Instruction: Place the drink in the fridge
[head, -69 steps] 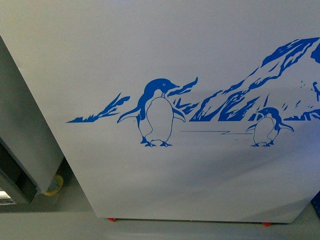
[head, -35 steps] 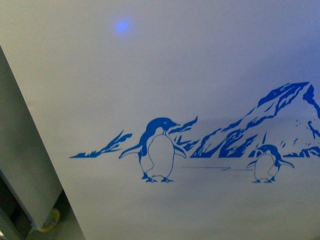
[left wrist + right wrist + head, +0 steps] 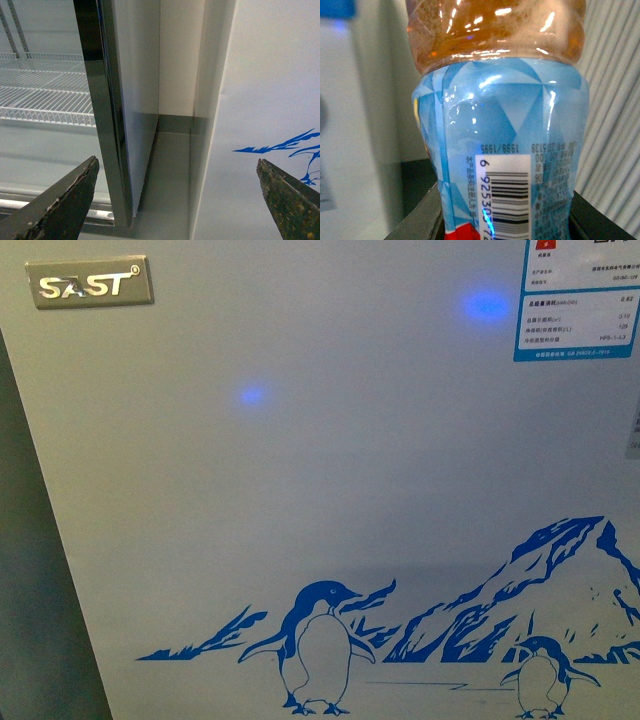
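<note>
Drink (image 3: 500, 125) sits clamped in the right gripper (image 3: 505, 227), whose dark fingers (image 3: 417, 222) press against its two sides. It fills the right wrist view. Its clear plastic part holds amber liquid with a frothy look against the wall. Next to that comes a pale blue label (image 3: 520, 100) of triangle shapes bearing a barcode (image 3: 507, 200), with a patch of red at the edge of the picture. Beside the bottle stands a white panel on one side and a ribbed pale surface on the other; the drink is in the gripper, not in any compartment that shows.

The fridge (image 3: 330, 490) fills the front view with its white front wall. A silver SAST badge (image 3: 90, 282) sits at the upper left, a blue-edged rating sticker (image 3: 580, 300) at the upper right, and blue penguins (image 3: 320, 650) and a mountain (image 3: 560, 570) run along the bottom. Two soft blue glows (image 3: 252, 395) lie on the panel.

The left gripper (image 3: 175, 200) is spread wide, its worn fingers (image 3: 60, 205) apart with nothing between them. It faces the narrow gap between the fridge's corner and a grey cabinet (image 3: 100, 125), behind whose glass white wire shelves (image 3: 45, 95) show.
</note>
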